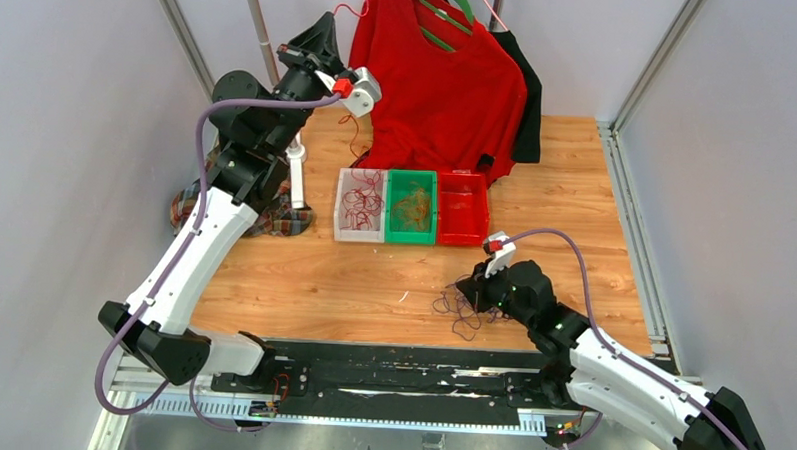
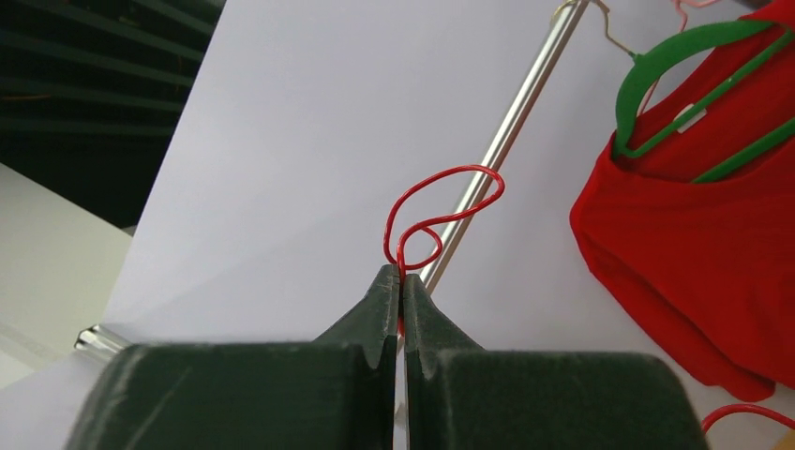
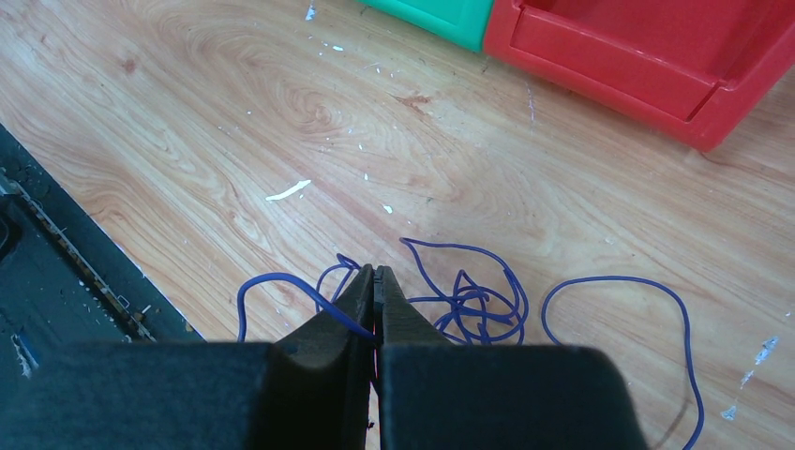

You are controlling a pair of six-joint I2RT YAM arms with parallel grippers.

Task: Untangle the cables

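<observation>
The cables lie in three places. A purple tangle (image 3: 469,302) rests on the wooden table (image 1: 323,277) near the front, seen from above as a dark knot (image 1: 458,312). My right gripper (image 3: 378,273) sits low over it, shut on a purple strand that enters its jaws from the left; it shows in the top view too (image 1: 469,287). My left gripper (image 2: 401,273) is raised high at the back (image 1: 328,22), shut on a red wire (image 2: 441,202) that curls into a loop above its tips. A thin red strand (image 1: 355,133) hangs down below it.
Three bins stand side by side mid-table: a white bin (image 1: 341,208) with red wires, a green bin (image 1: 413,176) with orange wires, a red bin (image 1: 461,232). A red shirt (image 1: 439,86) on a green hanger (image 2: 684,56) hangs from a metal rod (image 2: 506,141). A plaid cloth (image 1: 280,221) lies at left.
</observation>
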